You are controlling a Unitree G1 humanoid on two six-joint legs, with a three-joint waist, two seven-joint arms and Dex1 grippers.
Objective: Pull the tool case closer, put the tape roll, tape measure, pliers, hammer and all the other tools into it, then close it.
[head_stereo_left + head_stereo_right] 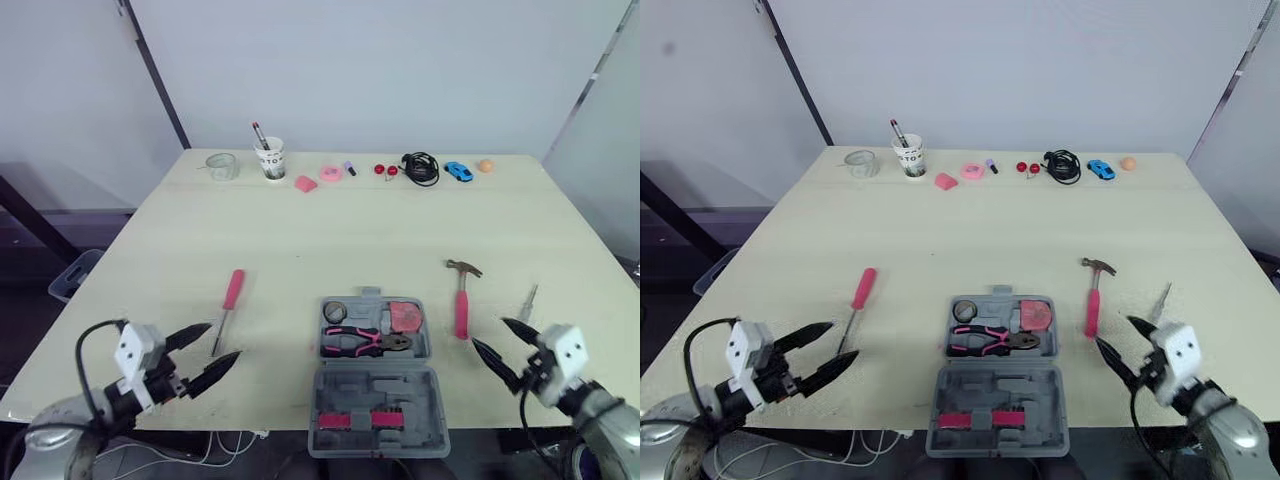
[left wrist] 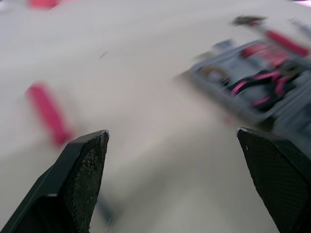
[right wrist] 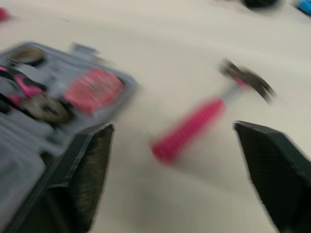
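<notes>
Left gripper point(image 1: 223, 341) near screwdriver point(image 1: 232, 291), right gripper point(image 1: 488, 332) near hammer point(image 1: 461, 305), both fingers apart, open tool case point(image 1: 375, 400) between them.

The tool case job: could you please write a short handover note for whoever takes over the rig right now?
Jaws open and empty on both: left gripper by the screwdriver, right gripper by the hammer.
The case lies open at the near edge, between the grippers.
Done: tape roll, tape measure and pliers are in the case.
Left: the hammer, lying right of the case; the screwdriver, lying left of it; a thin tool beside the right gripper. Then close the case.
</notes>
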